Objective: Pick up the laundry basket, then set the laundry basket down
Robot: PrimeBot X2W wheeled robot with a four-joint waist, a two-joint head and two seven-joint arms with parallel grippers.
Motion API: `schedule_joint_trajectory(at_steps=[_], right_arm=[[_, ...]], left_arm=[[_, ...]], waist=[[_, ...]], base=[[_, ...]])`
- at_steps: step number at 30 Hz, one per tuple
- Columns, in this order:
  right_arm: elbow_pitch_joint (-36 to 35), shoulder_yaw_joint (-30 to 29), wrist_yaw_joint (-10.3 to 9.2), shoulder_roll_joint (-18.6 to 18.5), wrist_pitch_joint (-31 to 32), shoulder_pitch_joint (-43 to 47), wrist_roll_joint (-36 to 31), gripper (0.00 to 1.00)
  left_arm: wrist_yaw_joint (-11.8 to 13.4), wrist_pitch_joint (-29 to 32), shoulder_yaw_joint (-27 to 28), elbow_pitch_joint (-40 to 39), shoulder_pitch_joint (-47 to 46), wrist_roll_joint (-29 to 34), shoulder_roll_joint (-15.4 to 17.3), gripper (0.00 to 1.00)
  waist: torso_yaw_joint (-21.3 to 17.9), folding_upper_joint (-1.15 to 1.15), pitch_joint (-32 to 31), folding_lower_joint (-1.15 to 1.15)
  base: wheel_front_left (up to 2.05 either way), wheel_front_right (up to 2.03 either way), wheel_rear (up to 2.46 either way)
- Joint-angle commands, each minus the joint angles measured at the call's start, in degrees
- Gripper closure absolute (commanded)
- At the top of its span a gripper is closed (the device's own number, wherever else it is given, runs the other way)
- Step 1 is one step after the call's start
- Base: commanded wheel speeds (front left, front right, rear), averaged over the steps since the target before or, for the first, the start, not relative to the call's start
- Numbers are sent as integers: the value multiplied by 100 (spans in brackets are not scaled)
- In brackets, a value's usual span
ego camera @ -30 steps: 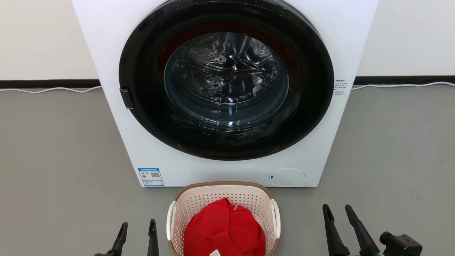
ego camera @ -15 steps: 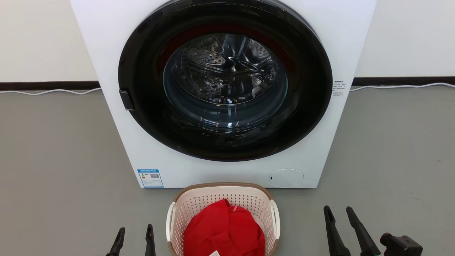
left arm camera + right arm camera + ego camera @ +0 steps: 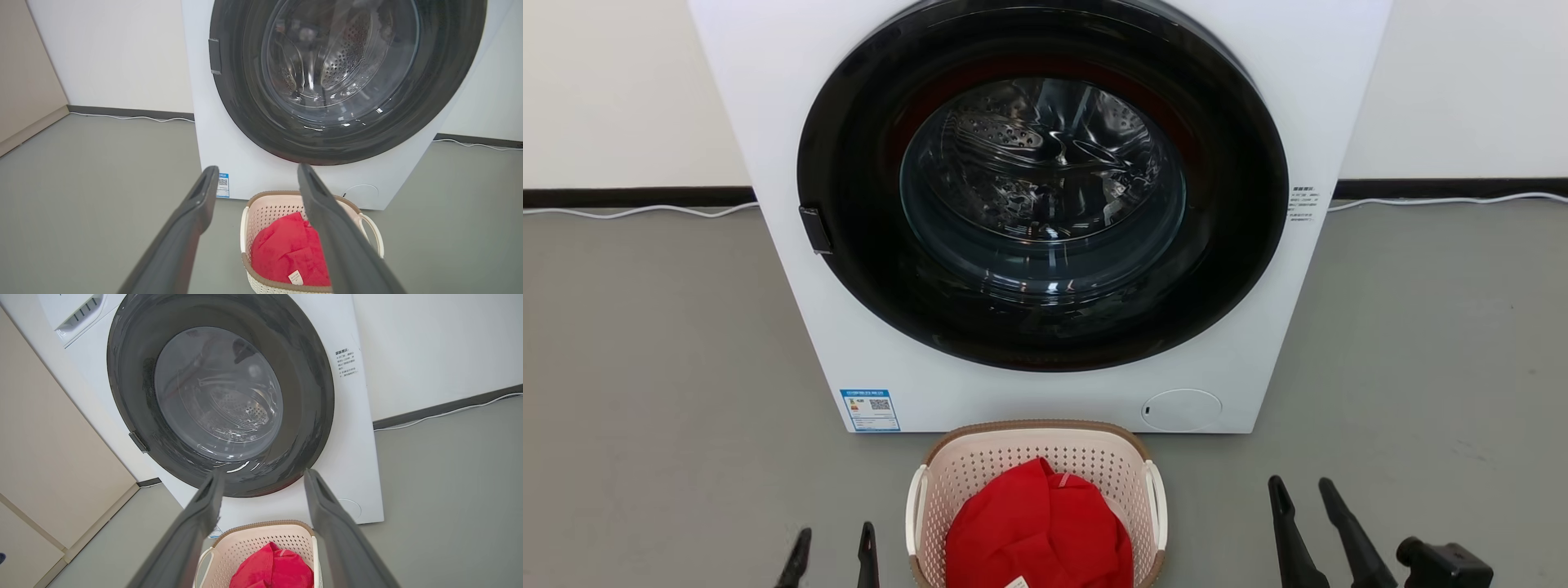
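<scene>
While left-wrist view reveals the laundry basket's [image 3: 267, 214] front rim, both grippers [image 3: 257, 168] [image 3: 263, 473] gape empty.

Cream perforated laundry basket [image 3: 1013, 456], brown-rimmed, white-handled, stands upright on the floor [image 3: 645, 367] holding red cloth [image 3: 1037, 531]

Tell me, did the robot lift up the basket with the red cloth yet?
Not yet. Nothing looks done: the laundry basket sits on the floor before the washing machine, red cloth inside. In hand: both pairs of jaws stand open, one on each side of the basket, touching nothing. Left to do: grip it, probably by the white handles, lift it, then set it down.
</scene>
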Motion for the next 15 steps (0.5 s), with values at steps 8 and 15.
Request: schedule_joint_trajectory(at_steps=[8, 15], right_arm=[[383, 49, -14, -4, 35, 125, 115, 100], [356, 4, -11, -22, 135, 58, 530, 100]], left_arm=[[-20, 41, 11, 453, -18, -134, -27, 100], [-90, 162, 83, 449, -108, -592, -31, 100]], waist=[[-1, 0, 5, 1], [-7, 0, 20, 8]], base=[[0, 0, 0], [0, 0, 0]])
